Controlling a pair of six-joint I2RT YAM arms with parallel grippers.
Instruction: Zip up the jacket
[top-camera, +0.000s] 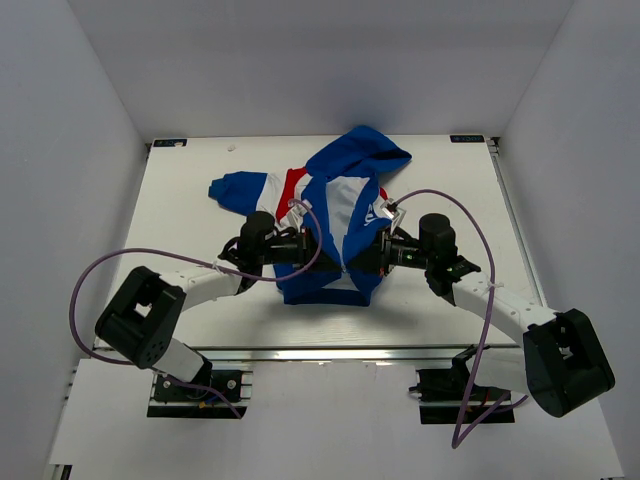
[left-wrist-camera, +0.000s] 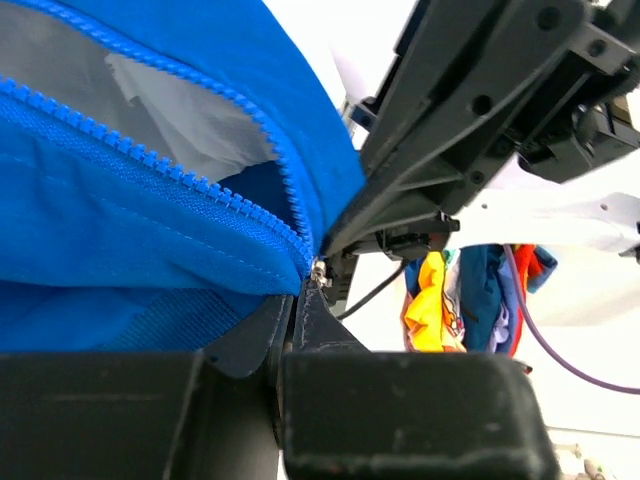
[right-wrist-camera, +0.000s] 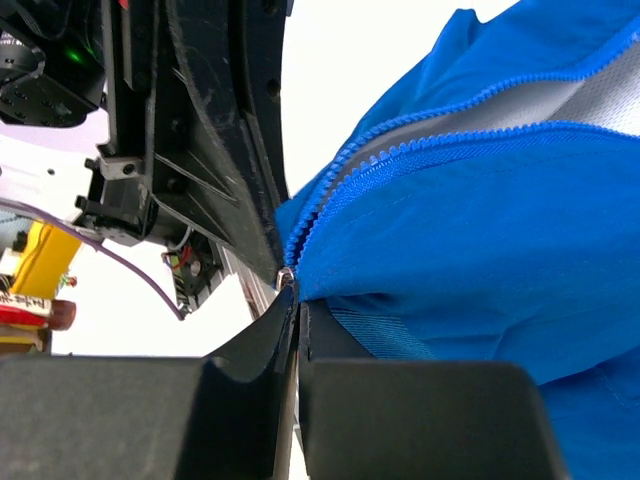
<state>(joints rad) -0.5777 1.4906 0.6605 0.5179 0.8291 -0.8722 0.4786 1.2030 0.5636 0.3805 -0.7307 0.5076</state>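
The jacket (top-camera: 340, 200) is held up off the white table (top-camera: 450, 180) at its front hem, hood at the far end, front open in a V. My left gripper (top-camera: 335, 262) and right gripper (top-camera: 358, 264) meet tip to tip at the bottom hem, at the zipper's foot. In the left wrist view my left gripper (left-wrist-camera: 298, 300) is shut on the blue jacket (left-wrist-camera: 150, 230) just below the small metal slider (left-wrist-camera: 320, 268). In the right wrist view my right gripper (right-wrist-camera: 298, 305) is shut on the jacket (right-wrist-camera: 480, 220), right under the slider (right-wrist-camera: 286, 272). The zipper teeth part above it.
Purple cables (top-camera: 100, 270) loop beside both arms. White walls close in the table on three sides. A metal rail (top-camera: 330, 352) runs along the near edge. A heap of coloured cloth (left-wrist-camera: 440, 300) shows in the background of the left wrist view.
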